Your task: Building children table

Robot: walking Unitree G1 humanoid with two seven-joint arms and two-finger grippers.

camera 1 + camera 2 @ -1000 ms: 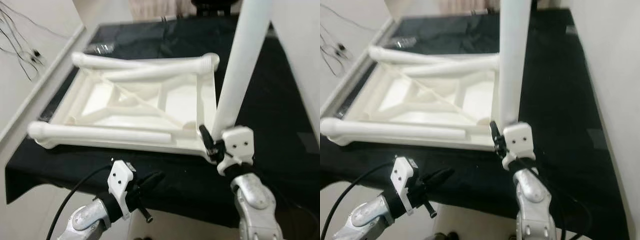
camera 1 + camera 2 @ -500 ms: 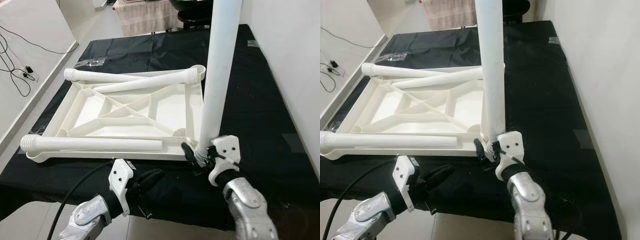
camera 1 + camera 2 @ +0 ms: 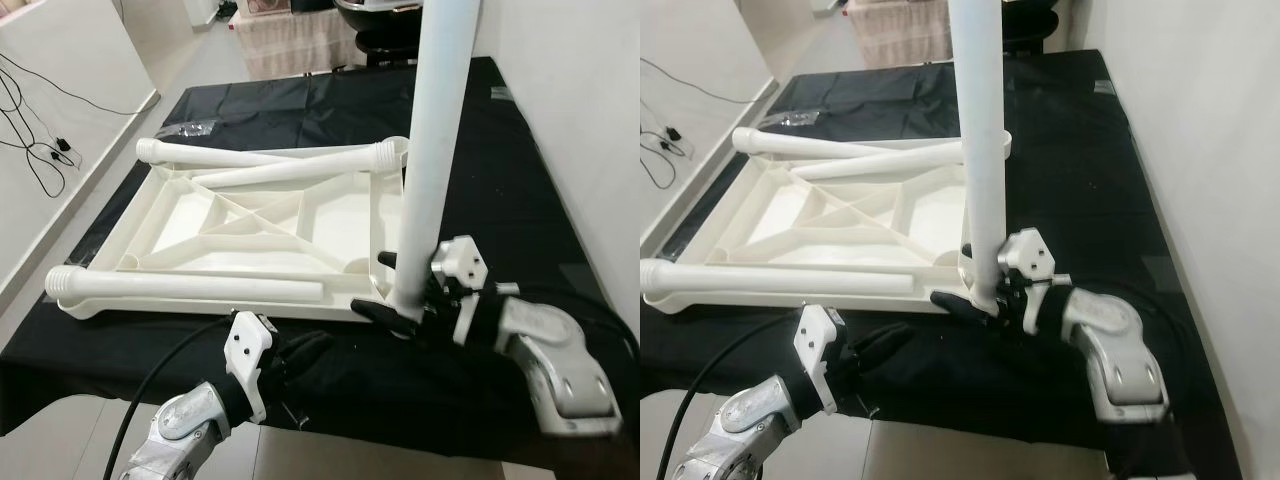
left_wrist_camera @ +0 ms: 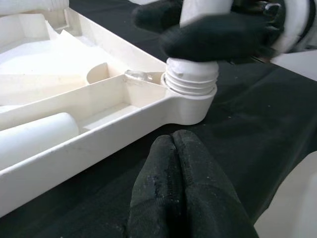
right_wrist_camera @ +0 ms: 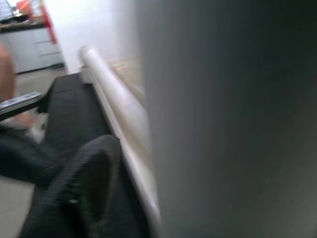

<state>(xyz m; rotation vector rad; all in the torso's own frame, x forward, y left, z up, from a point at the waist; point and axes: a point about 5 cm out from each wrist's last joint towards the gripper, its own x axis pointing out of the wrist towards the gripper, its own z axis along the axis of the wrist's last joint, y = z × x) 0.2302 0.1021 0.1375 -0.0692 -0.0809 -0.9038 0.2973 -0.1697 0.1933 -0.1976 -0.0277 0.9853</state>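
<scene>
While the right tool [image 3: 400, 300] is open around the upright leg [image 3: 432, 150], the pinched-together left tool [image 3: 300, 350] sits nearby.

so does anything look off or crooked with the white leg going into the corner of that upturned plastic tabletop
Slightly. The upright white plastic leg, between the right gripper's open fingers, sits in the corner socket of the upturned white plastic tabletop with its threads exposed, so it is not fully seated. It also leans a little.

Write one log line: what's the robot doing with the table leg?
right gripper: open around table leg | leg upright in tabletop corner socket | left gripper: shut, idle
</scene>
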